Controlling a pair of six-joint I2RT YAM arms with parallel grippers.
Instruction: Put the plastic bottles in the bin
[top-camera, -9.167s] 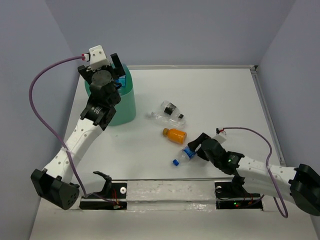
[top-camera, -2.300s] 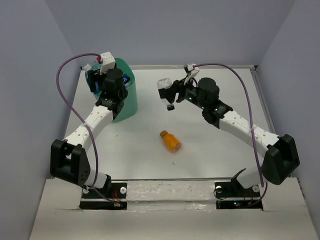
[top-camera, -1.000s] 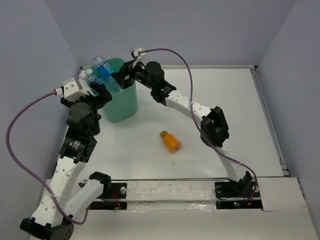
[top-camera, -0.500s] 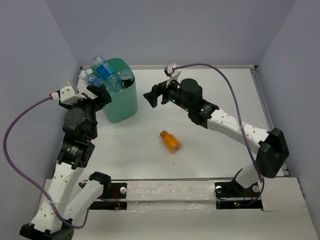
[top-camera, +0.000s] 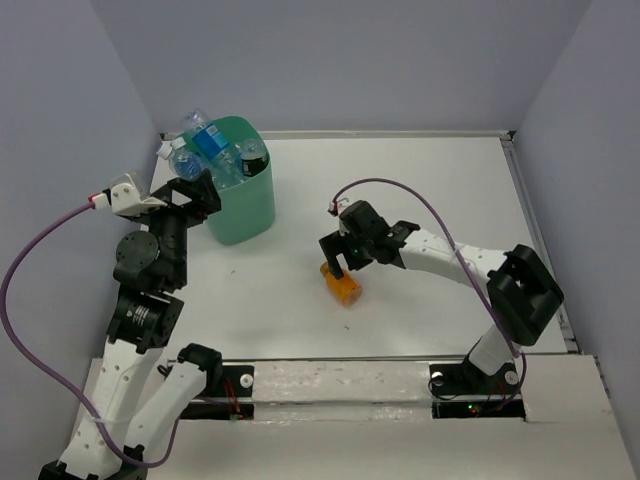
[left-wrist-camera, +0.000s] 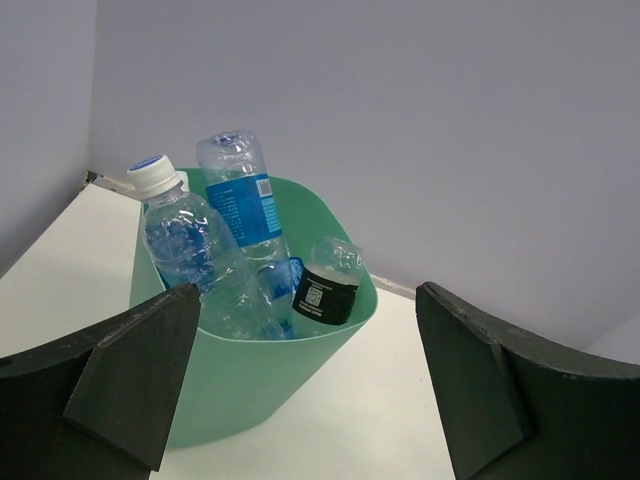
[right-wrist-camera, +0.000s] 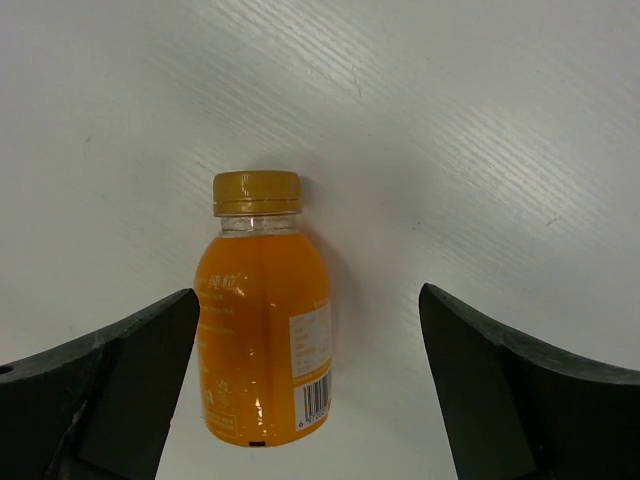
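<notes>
Clear bottles (left-wrist-camera: 245, 210) were in the bin (top-camera: 245, 215); only the orange bottle (right-wrist-camera: 262, 330) lay outside. Right gripper (top-camera: 340, 264) hovered over it, jaws wide apart. Left gripper (top-camera: 195, 192) was likewise spread, empty.

I noted the mint-green bin (top-camera: 243, 212) standing upright at the far left of the table (top-camera: 430, 180). It held clear bottles (left-wrist-camera: 243, 205) and a black-labelled bottle (left-wrist-camera: 326, 292), their ends protruding above the rim. The orange bottle (right-wrist-camera: 263, 330), gold-capped, lay on its side, well apart.

Green bin (left-wrist-camera: 255, 390) on white table (left-wrist-camera: 60, 250), white-capped bottle (left-wrist-camera: 185, 235) inside at 10 o'clock, blue-labelled bottle (left-wrist-camera: 245, 200) at 12, black-labelled bottle (left-wrist-camera: 328, 290) centre, gripper fingers (left-wrist-camera: 130, 390) spread at 8 and 4.
</notes>
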